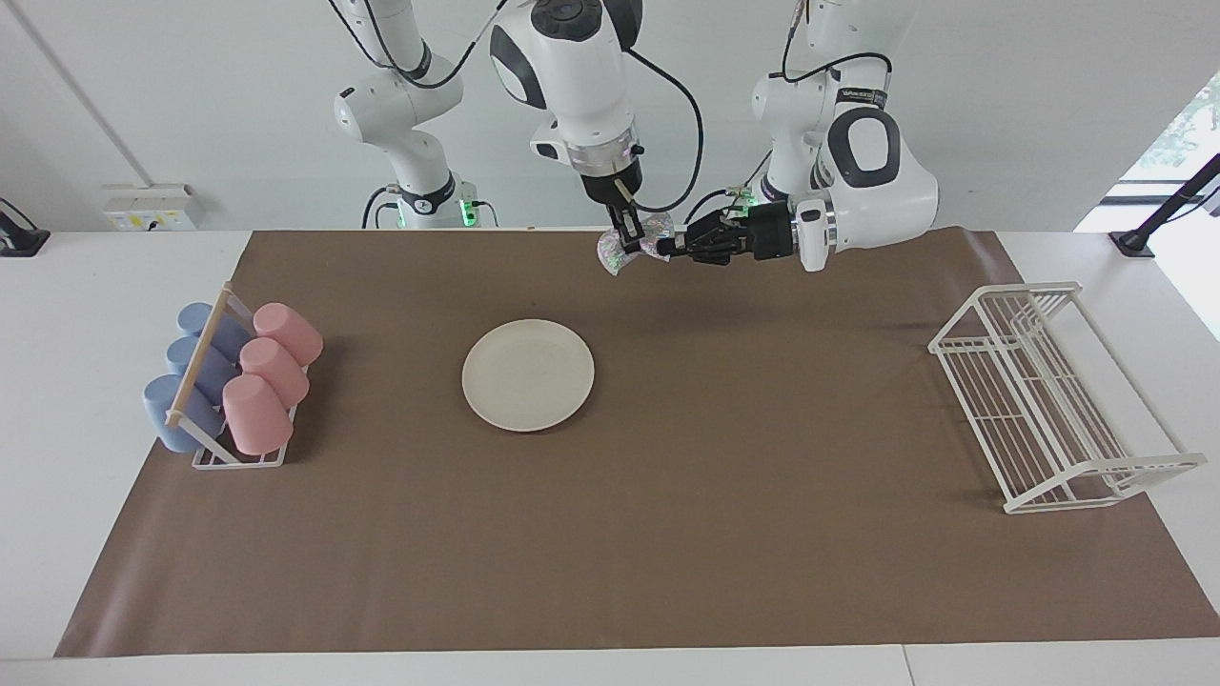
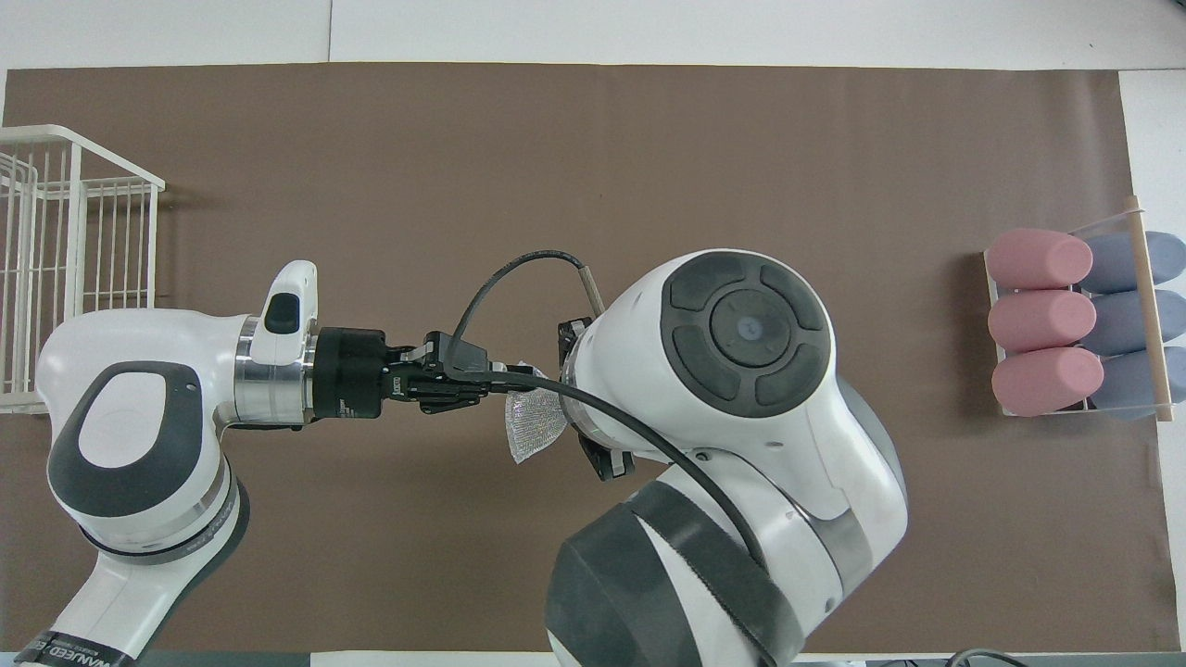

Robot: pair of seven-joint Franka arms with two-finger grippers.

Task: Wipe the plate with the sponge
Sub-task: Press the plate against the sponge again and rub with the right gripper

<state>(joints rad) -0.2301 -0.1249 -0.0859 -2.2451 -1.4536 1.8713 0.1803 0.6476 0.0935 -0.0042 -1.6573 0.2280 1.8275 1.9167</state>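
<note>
The cream-white plate [image 1: 528,374] lies on the brown mat near the middle of the table; in the overhead view the right arm hides it. The silvery sponge [image 1: 624,252] hangs in the air over the middle of the mat, and it also shows in the overhead view [image 2: 533,424]. My left gripper [image 1: 669,246] reaches in level from the left arm's end and is shut on the sponge's edge; it also shows in the overhead view [image 2: 500,382]. My right gripper [image 1: 629,236] points down and sits at the sponge's middle.
A rack of pink and blue cups [image 1: 233,386] stands at the right arm's end of the mat. A white wire dish rack [image 1: 1048,395] stands at the left arm's end. The brown mat [image 1: 667,534] covers most of the table.
</note>
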